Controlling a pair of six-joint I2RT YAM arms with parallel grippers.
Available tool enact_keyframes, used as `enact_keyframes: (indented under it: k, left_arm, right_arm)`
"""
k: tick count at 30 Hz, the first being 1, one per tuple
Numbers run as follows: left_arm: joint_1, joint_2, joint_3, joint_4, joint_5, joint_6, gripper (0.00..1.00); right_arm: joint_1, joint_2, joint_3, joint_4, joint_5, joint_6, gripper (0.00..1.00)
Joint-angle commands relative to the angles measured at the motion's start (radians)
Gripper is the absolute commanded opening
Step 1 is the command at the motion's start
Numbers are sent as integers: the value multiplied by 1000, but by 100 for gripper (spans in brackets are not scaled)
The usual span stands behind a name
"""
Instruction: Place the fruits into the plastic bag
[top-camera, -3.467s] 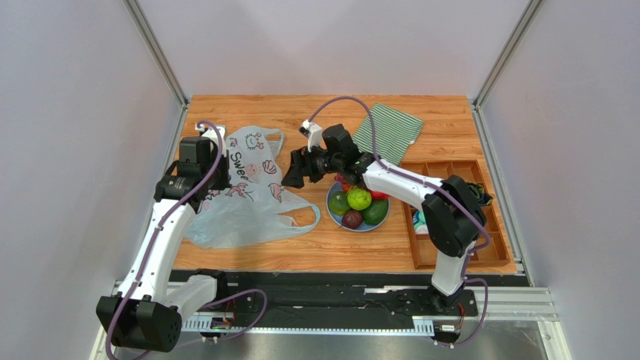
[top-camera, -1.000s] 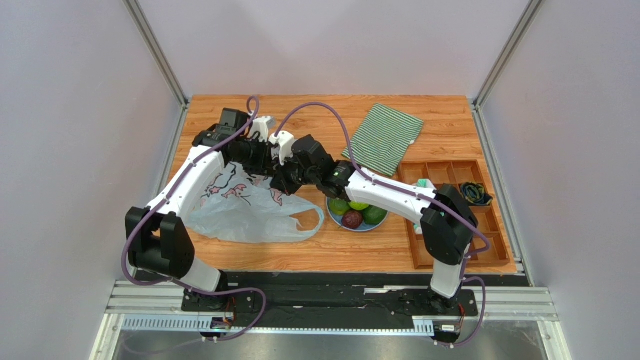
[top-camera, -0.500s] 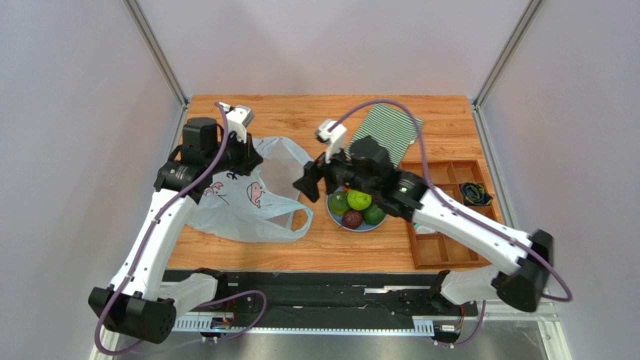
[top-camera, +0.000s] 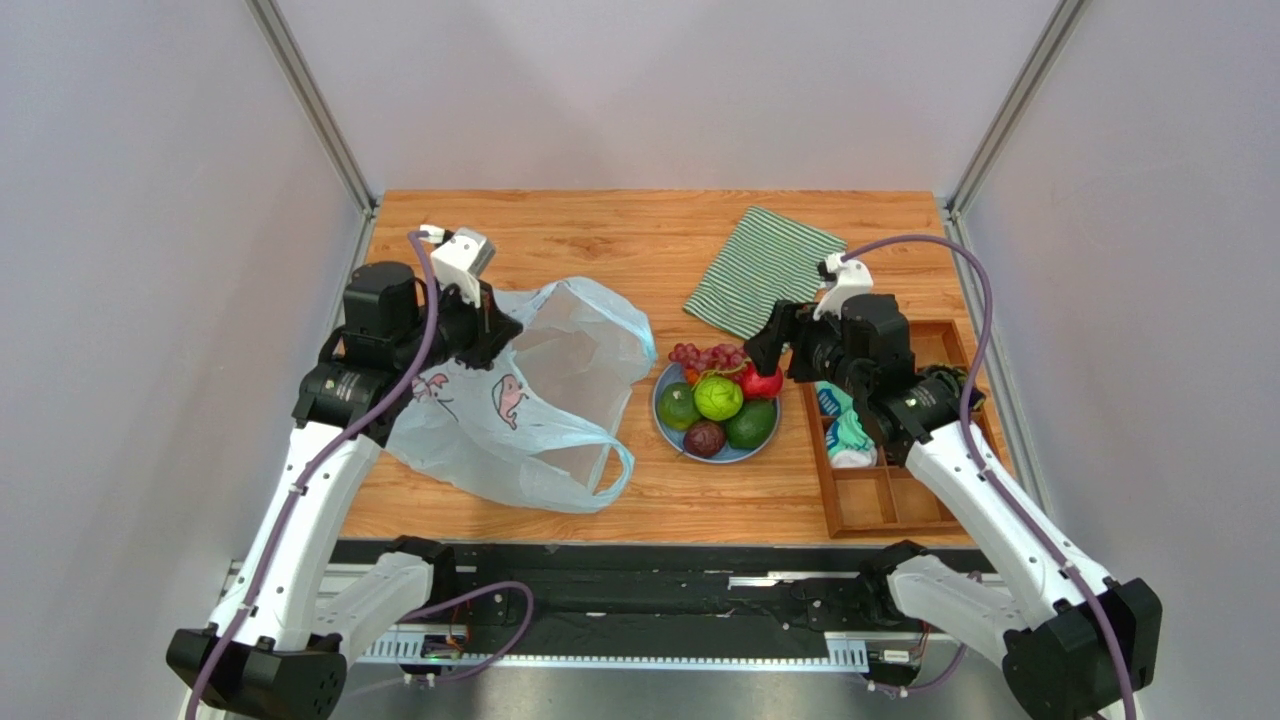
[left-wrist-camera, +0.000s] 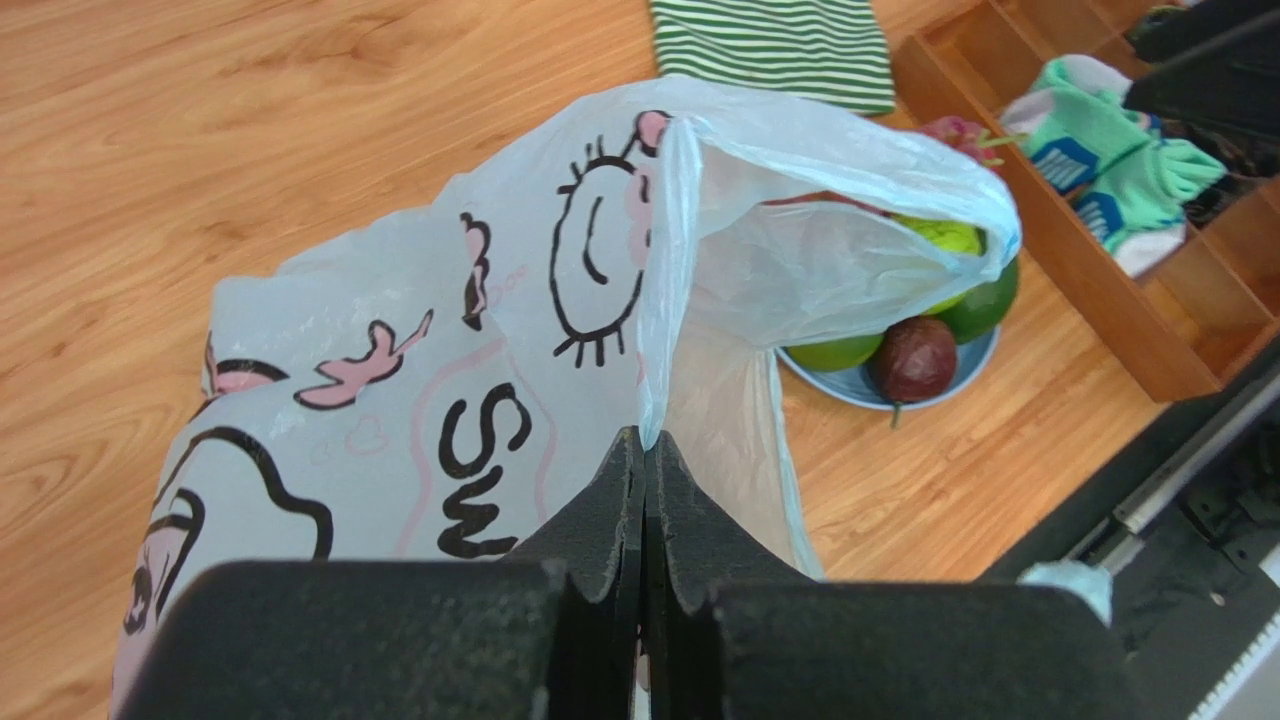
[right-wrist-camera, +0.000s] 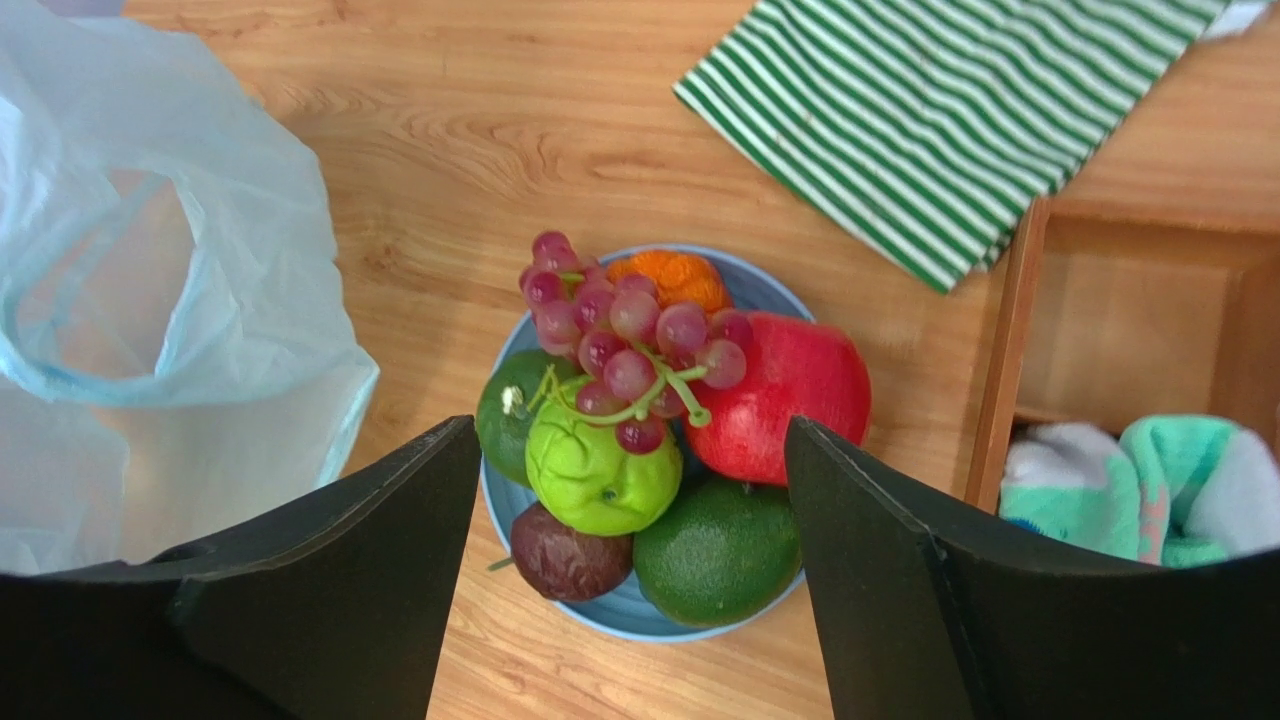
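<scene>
On the wooden desk (top-camera: 601, 225), a big plastic bag (top-camera: 526, 405) lifted open at one edge, pinched tight by the left fingers (left-wrist-camera: 628, 477), then a blue plate (top-camera: 721, 458) just beside it, maybe touching, piled with the fruits (right-wrist-camera: 646, 435), and above them the right fingers (right-wrist-camera: 346, 585) spread wide, holding nothing.

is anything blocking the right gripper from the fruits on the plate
Nothing visible does. The right gripper hangs open above the blue plate, with the grapes uncovered on top. The plastic bag, pinched by the left gripper, sits beside the plate, not over it.
</scene>
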Motion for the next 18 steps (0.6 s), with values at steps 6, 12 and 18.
enact_keyframes:
  k: [6, 12, 18]
  left_arm:
    - [5, -15, -7, 19, -133, -1, 0]
    - [5, 6, 3, -1, -139, -10, 0]
    - [5, 5, -2, 6, -116, -7, 0]
  right_arm:
    - [-79, 51, -86, 187, -103, 124, 68]
    - [-129, 94, -103, 221, -144, 154, 57]
    - [-157, 134, -123, 272, -207, 205, 53]
